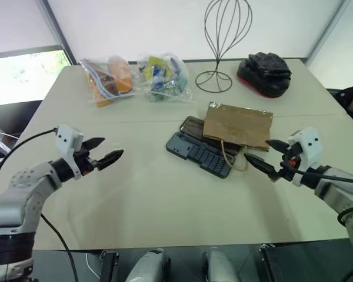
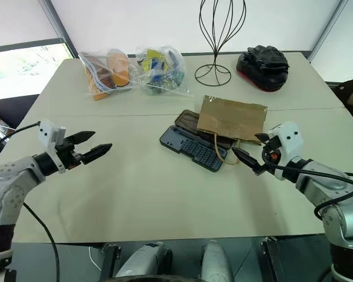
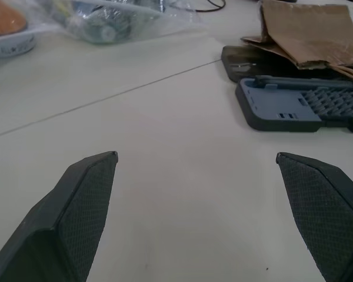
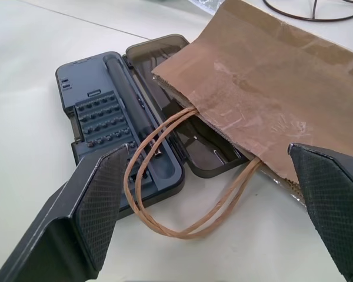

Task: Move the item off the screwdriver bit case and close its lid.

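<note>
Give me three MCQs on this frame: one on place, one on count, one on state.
1. Where does the paper bag lie?
A. over the open lid
B. under the wire stand
C. in the left hand

2. How many clear plastic bags sit at the table's far side?
A. none
B. two
C. five

3. What state is the screwdriver bit case in?
A. latched shut
B. open, lid flat
C. upside down

Answers: 1 A, the bag covers most of the lid, its twine loop trailing over the base. 2 B, two bags side by side. 3 B, the bit rows are exposed.
</note>
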You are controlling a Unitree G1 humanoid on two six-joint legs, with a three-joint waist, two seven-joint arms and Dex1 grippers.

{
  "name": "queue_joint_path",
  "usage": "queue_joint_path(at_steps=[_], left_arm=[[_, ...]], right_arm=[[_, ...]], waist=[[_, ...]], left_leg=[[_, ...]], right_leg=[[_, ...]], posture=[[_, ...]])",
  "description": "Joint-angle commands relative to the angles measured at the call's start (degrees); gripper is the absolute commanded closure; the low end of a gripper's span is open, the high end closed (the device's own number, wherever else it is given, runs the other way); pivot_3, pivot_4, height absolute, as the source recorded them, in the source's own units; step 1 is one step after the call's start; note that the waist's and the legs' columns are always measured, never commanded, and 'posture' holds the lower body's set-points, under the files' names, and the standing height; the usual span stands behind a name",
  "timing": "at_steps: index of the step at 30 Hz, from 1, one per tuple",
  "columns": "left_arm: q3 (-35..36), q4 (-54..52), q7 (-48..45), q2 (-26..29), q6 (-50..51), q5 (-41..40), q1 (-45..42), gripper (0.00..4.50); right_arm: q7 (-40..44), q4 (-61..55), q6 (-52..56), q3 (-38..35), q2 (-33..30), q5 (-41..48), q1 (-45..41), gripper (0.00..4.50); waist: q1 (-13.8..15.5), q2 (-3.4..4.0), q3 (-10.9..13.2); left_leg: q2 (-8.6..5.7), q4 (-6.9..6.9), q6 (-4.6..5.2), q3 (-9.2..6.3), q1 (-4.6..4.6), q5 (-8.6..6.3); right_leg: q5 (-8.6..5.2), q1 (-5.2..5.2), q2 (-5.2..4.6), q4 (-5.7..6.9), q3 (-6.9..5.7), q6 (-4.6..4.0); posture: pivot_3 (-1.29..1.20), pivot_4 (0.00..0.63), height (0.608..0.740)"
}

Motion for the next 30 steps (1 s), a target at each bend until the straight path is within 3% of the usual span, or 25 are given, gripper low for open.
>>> queue_joint_path(at_steps=[1, 30], left_arm=[[-0.7, 2.0, -0.7, -0.1, -2.6, 1.4, -3.5, 0.0], [-2.1, -1.6, -2.7, -1.8, 0.0, -0.7, -4.4, 0.0]], right_arm=[[-0.4, -1.0, -1.6, -1.2, 0.1, -0.8, -0.4, 0.03], [-1.6, 2.0, -7.0, -0.7, 1.5, -7.6, -0.4, 0.03]], waist=[[-0.2, -0.01, 0.0], [-0.2, -0.02, 0.0]], left_leg=[[0.0, 0.0, 0.0, 0.0, -0.01, 0.0], [-0.03, 0.03, 0.0, 0.0, -0.01, 0.0]], right_leg=[[0.0, 0.0, 0.0, -0.01, -0.01, 0.0], [0.0, -0.03, -0.02, 0.02, -0.01, 0.0]], posture=[[0.0, 0.15, 0.74], [0.0, 0.15, 0.74]])
